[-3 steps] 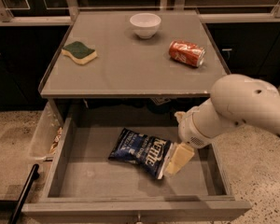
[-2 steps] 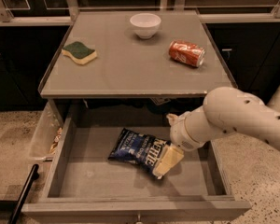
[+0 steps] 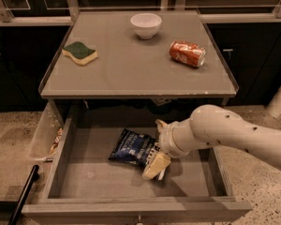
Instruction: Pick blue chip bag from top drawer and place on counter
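Note:
The blue chip bag (image 3: 132, 147) lies flat in the middle of the open top drawer (image 3: 131, 205), its dark navy foil crinkled. My gripper (image 3: 155, 165) is down inside the drawer at the bag's right end and covers that end, touching or just above it. The white arm reaches in from the right. The counter (image 3: 131, 74) is the grey tabletop above and behind the drawer.
On the counter lie a green and yellow sponge (image 3: 79, 52) at the left, a white bowl (image 3: 146, 25) at the back and a red soda can (image 3: 188, 53) on its side at the right. A clear plastic bin (image 3: 48, 136) hangs left of the drawer.
My arm has moved left and lower into the drawer, bringing the gripper onto the bag's right end. The bag has not visibly moved.

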